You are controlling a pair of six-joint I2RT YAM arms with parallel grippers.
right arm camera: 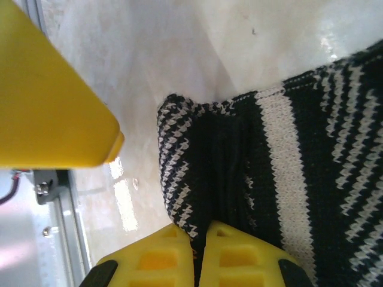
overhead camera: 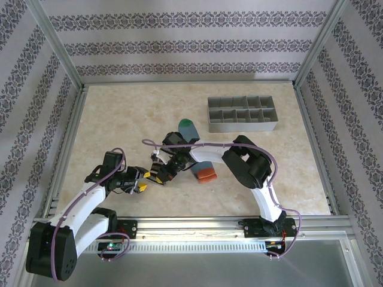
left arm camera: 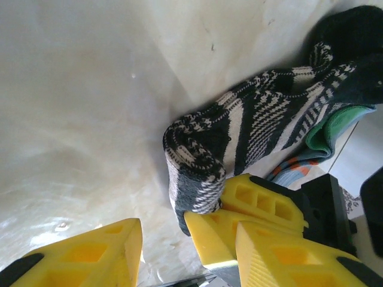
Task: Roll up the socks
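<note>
1. Nearest the lens in the right wrist view, the right gripper (right arm camera: 200, 233) is pressed together. A fold of the black striped sock (right arm camera: 299, 137) is pinched at its houndstooth cuff edge.
2. The left gripper (left arm camera: 187, 239) is spread. One finger stands on each side of the curled cuff, and the right gripper's fingers sit between them. No fabric is held by it.
3. The black striped sock is laid flat on the table (overhead camera: 119, 119), mid-table and just ahead of both wrists. Its cuff end is curled over into a first turn.
4. The grey-blue sock (overhead camera: 187, 128) appears to lie partly under it. Its green toe points toward the far side and its orange cuff toward the near edge. Green and orange-striped fabric is seen just under the black sock's far edge in the left wrist view.
5. The grey compartment tray (overhead camera: 242, 127) is set well apart at the far right and is not involved.
6. Step judged: the roll is barely started, with one loose turn and most of the length flat.
7. To do it well:
   - The pinch is best placed across the full cuff width, not one corner, or the roll will cone.
   - The curled end should be taken by the left gripper before the right pinch is released.
   - Both layers should be turned together, low to the table and toward the toe.
   - Risk: the lower sock may be dragged out of line.
</note>
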